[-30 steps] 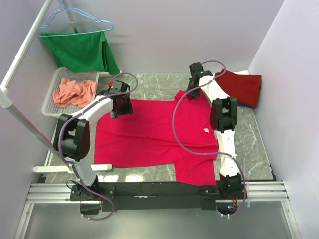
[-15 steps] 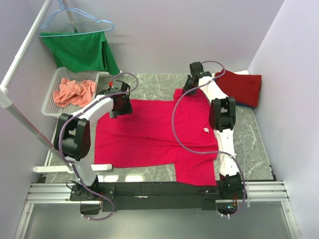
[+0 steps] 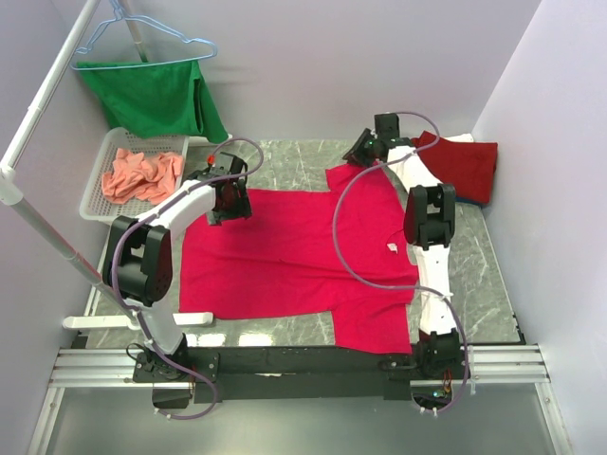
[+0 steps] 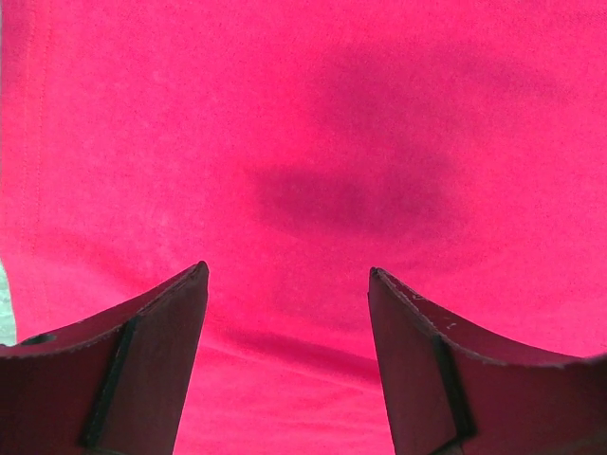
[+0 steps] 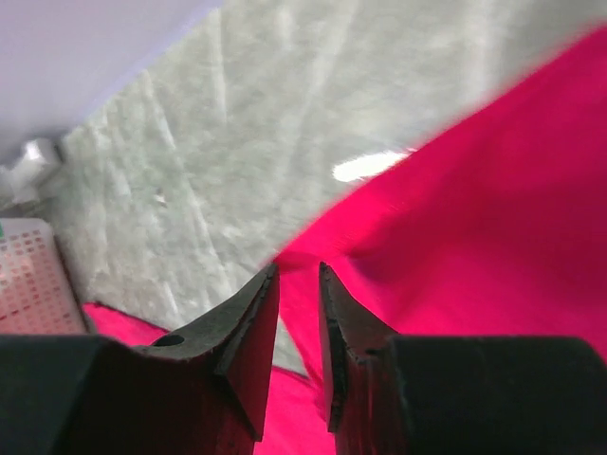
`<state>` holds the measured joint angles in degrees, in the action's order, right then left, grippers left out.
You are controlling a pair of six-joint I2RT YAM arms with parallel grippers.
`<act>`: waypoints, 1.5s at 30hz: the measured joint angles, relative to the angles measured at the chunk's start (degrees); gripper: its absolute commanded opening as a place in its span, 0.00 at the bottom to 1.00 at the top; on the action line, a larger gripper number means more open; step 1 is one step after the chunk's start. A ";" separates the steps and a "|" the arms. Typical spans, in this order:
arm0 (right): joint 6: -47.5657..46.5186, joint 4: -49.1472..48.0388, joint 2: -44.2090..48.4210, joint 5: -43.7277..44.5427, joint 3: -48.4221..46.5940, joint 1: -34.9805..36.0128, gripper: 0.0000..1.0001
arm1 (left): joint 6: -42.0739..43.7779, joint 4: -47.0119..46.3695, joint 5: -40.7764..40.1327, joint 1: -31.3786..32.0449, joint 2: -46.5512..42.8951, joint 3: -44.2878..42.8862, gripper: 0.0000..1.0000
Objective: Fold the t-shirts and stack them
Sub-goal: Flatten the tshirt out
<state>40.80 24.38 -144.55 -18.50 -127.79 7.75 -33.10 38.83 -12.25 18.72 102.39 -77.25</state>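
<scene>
Grey marble-look table [image 3: 285, 161] below, and spread flat across its middle is the bright pinkish-red t-shirt [image 3: 275, 256]: soft matte knit, stitched hem at the left. A small white label [image 3: 392, 248] sits near its right end, too small to read. A green cloth [image 3: 152, 95] hangs far left. A dark red t-shirt [image 3: 465, 163] lies folded at the far right. The white plastic mesh basket [image 3: 95, 185] on the left holds the crumpled salmon-orange t-shirt [image 3: 142, 173]. The left gripper [image 4: 286, 275] hangs over the red cloth, fingers spread wide. The right gripper [image 5: 298, 270] is pinched narrow on the shirt's far sleeve edge.
</scene>
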 measured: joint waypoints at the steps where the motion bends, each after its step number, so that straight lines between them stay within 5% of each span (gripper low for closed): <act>1: -0.35 0.72 0.42 0.22 0.35 -0.33 0.35 | 0.09 0.00 -0.17 0.00 0.00 -0.02 0.75; 5: -4.50 7.23 5.79 4.72 6.19 -1.07 0.59 | 0.24 -0.55 -0.70 -0.11 0.48 -0.02 0.76; 8: -8.13 12.72 12.00 9.79 10.93 -1.16 0.65 | 0.33 -1.38 -0.61 -0.48 1.62 -0.02 0.76; 16: -13.40 18.71 30.18 21.11 28.35 1.99 0.67 | 0.33 -2.64 0.07 -2.29 7.21 -1.03 0.76; 25: -11.93 20.74 30.47 22.36 44.54 5.84 0.67 | 0.11 -2.89 0.46 -3.43 9.51 -4.11 0.77; 32: -11.45 21.68 27.85 21.90 43.45 5.99 0.67 | -0.83 -2.10 0.44 -3.72 11.69 -6.54 0.77; 45: -11.45 30.91 17.46 21.22 26.97 5.29 0.67 | -4.17 5.68 0.42 -4.20 22.38 -21.11 0.76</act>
<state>29.34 55.29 -127.09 2.72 -100.82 13.04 -37.28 44.51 -11.84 14.52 124.77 -98.37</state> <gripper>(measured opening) 0.672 0.760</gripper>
